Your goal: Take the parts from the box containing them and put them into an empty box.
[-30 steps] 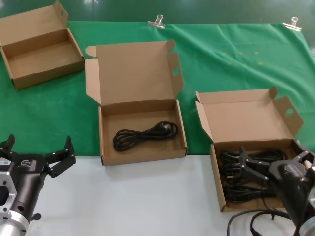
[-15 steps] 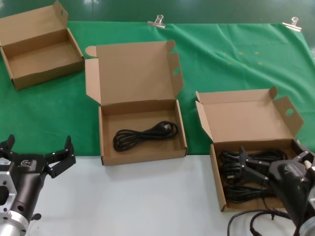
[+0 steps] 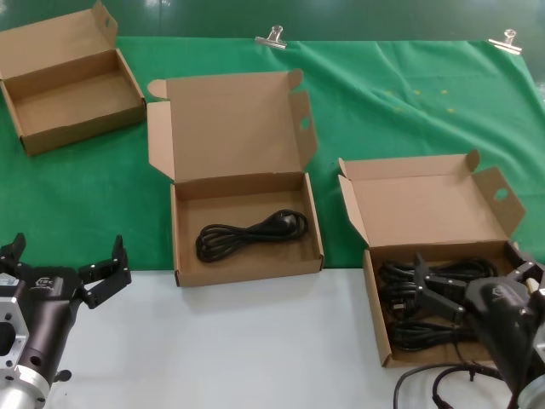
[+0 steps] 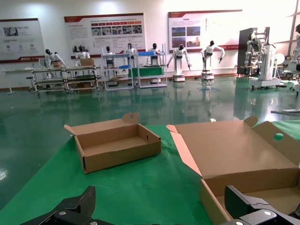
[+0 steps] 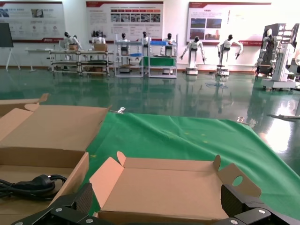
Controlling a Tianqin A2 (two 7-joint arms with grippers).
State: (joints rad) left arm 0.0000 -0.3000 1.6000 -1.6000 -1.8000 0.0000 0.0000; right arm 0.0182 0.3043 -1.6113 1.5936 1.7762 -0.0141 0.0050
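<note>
The box containing the parts stands at the right, with a low wide lid and several black cables coiled inside. My right gripper hangs open just above these cables and holds nothing. The middle box, with a tall squarish lid, holds one black cable. In the right wrist view my right gripper faces the low lid, and the single cable shows in the middle box. My left gripper is open and empty, parked over the white table at the front left; it also shows in the left wrist view.
A third brown box stands open and empty at the far left on the green cloth; it also shows in the left wrist view. Two metal clips hold the cloth's back edge. White table runs along the front.
</note>
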